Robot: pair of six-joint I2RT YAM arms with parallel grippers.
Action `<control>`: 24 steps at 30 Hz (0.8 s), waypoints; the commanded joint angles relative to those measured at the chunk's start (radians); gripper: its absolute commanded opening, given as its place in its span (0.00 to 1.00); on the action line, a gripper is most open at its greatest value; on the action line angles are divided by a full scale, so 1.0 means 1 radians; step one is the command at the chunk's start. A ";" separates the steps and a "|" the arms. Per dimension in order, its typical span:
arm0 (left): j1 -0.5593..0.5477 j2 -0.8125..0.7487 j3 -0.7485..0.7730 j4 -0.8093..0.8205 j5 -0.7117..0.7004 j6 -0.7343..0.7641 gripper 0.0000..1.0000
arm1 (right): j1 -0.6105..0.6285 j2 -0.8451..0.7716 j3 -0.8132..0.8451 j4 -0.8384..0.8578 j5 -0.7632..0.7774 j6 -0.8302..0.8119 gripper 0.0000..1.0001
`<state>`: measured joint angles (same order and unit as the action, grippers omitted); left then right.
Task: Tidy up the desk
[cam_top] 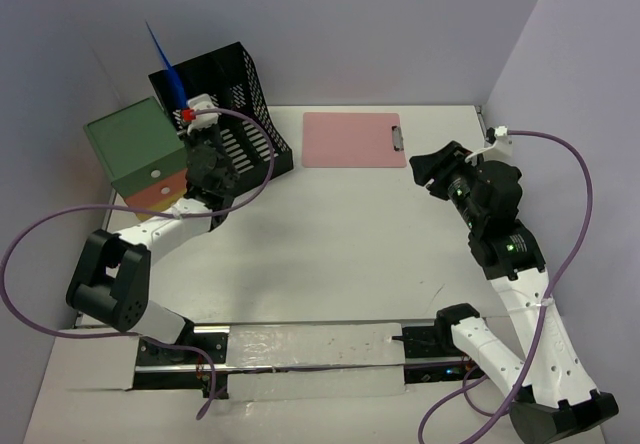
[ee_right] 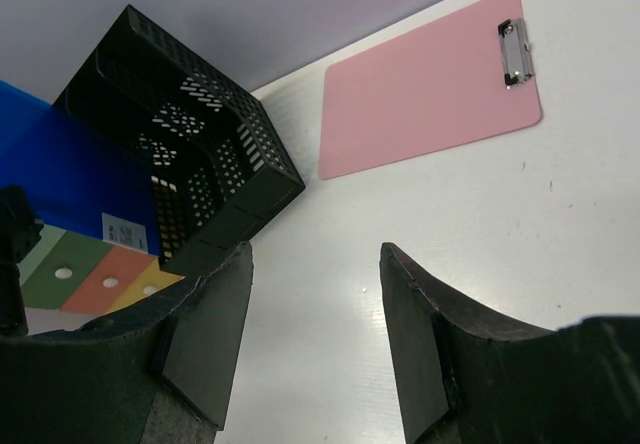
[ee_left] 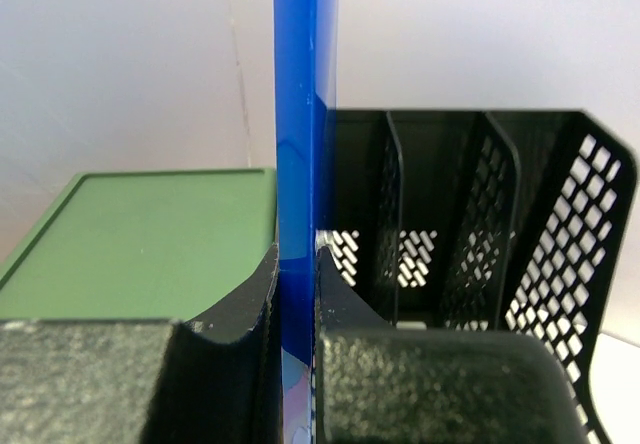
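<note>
The top camera looked down from overhead at the near side, over the whole desk [cam_top: 340,254]. The left wrist camera sat very close, facing level at a blue folder [ee_left: 300,144], a black rack [ee_left: 470,214] and a green box [ee_left: 140,229]. The right wrist camera looked down slantwise from farther off, sharing the rack and a pink clipboard [ee_right: 430,84] with the top view.

item: large white matte rectangular bench [cam_top: 350,234] | pose: flat, level | surface: smooth, few small dark specks | place: enclosed left, far and right by pale lilac-grey walls [cam_top: 400,24]
</note>
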<state>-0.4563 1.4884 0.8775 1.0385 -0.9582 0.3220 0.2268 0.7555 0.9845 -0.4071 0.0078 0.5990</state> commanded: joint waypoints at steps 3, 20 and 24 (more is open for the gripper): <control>0.016 0.010 -0.022 0.094 0.046 -0.075 0.00 | 0.008 0.001 0.065 -0.002 -0.003 -0.022 0.61; 0.015 -0.014 -0.084 -0.057 0.024 -0.290 0.41 | -0.022 0.110 0.002 0.014 -0.082 -0.018 0.68; 0.016 -0.064 -0.024 -0.270 -0.012 -0.384 0.77 | -0.121 0.280 0.015 0.016 -0.198 -0.048 0.71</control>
<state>-0.4457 1.4989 0.7903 0.9284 -0.9431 0.0478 0.1811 0.9013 0.9982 -0.4101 -0.0923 0.5869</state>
